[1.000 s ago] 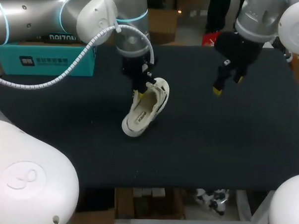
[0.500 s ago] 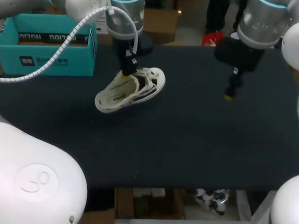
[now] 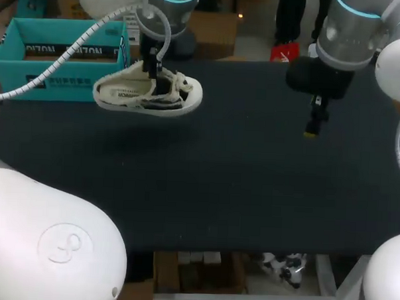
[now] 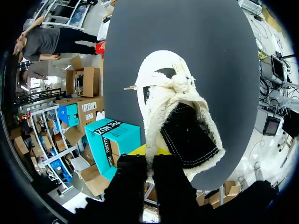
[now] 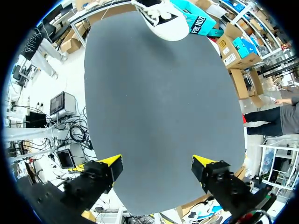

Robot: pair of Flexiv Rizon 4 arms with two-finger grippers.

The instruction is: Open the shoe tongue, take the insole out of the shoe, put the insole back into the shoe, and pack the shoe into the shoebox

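Observation:
A white sneaker with black trim hangs above the table's back left, lying level, its insole showing in the opening. My left gripper comes down from above and is shut on the rim of its upper. In the left wrist view the sneaker stretches away from the closed fingers, toe farthest out. The teal shoebox stands open just left of the shoe, and beside my gripper as shoebox. My right gripper hangs over the table's right back, open and empty, with the right gripper fingertips far apart.
The dark table spreads under both arms. From the right wrist the sneaker and the shoebox lie far ahead at the table's far end.
My left arm has carried the shoe left and back toward the shoebox, turning it from hanging heel-down to lying level. The right gripper has shifted slightly to the right.

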